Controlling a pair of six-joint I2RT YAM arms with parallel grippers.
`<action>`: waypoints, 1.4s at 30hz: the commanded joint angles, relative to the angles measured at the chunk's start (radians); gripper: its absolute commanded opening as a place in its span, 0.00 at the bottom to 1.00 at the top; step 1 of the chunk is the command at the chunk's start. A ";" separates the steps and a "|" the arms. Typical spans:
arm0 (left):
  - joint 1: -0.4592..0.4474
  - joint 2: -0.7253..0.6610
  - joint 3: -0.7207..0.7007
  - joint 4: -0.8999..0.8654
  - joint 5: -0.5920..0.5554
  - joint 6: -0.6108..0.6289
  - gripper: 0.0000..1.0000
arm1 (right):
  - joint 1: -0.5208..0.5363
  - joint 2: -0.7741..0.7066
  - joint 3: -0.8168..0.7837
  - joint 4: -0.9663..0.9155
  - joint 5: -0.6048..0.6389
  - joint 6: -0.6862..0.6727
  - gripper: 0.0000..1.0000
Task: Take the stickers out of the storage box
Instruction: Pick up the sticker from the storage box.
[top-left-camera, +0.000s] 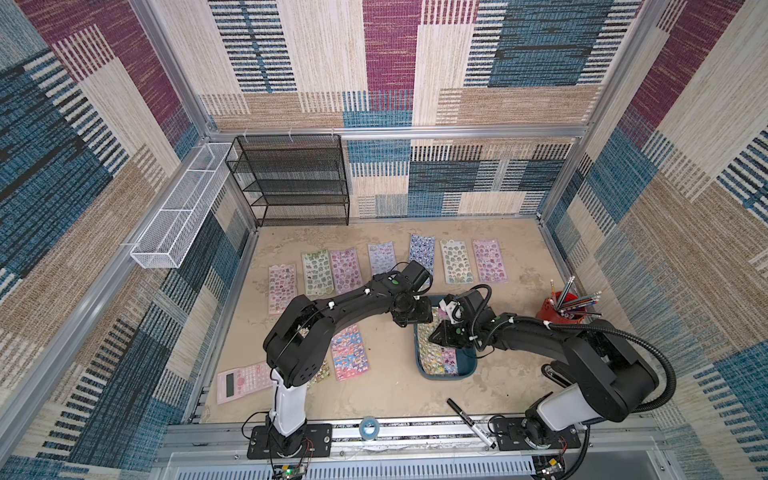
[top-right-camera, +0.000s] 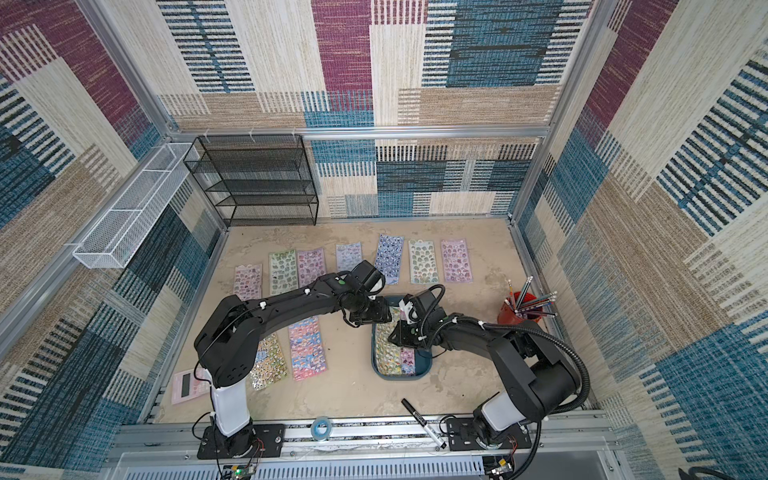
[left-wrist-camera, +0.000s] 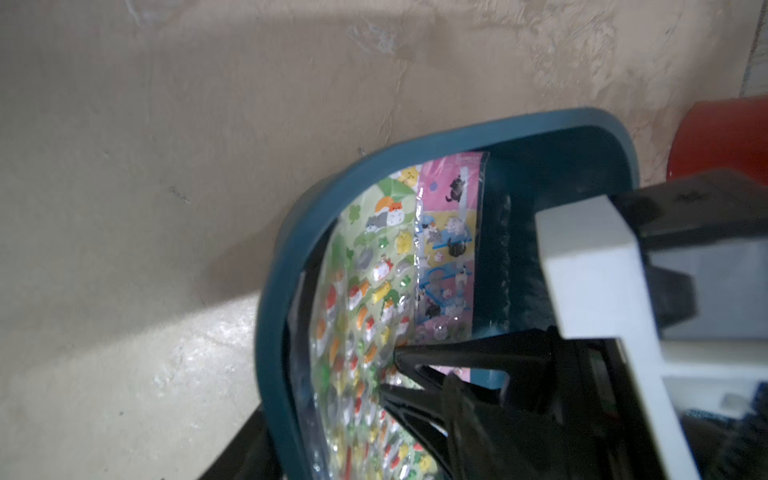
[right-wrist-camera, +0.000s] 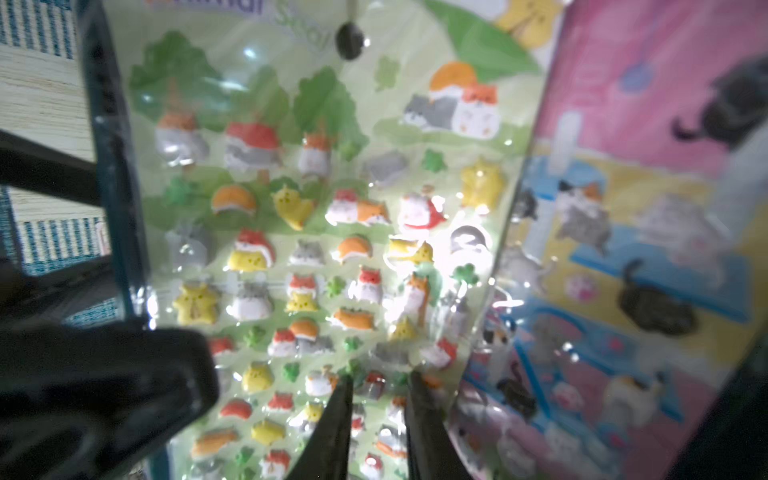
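Left end effector (top-left-camera: 417, 323) straddles the left wall of the storage box (top-left-camera: 466, 363), 1 finger inside and 1 outside; whether it clamps that wall I cannot tell. To its left and beyond it, 9 stickers (top-right-camera: 307, 347) lie flat on the bench (top-left-camera: 390, 390), outside the box. Just to its right, inside the box, a green sheet (right-wrist-camera: 332, 208) and a pink sheet (right-wrist-camera: 644, 187) lie side by side. Right end effector (right-wrist-camera: 378, 390) points down at the green sheet, fingertips (right-wrist-camera: 340, 415) at its surface, jaws a narrow gap apart, released and gripping nothing. Well to its right stands a red cup (top-left-camera: 550, 318) of pencils (top-left-camera: 577, 301)
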 joint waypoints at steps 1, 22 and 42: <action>-0.002 -0.005 0.020 0.006 0.029 0.032 0.58 | 0.002 0.017 -0.026 -0.025 -0.004 0.057 0.27; -0.014 -0.121 0.063 -0.144 -0.111 0.072 0.40 | -0.014 0.062 -0.051 0.004 0.026 0.060 0.28; -0.079 0.075 0.264 -0.323 -0.279 0.103 0.60 | -0.024 0.066 -0.042 -0.015 0.037 0.042 0.28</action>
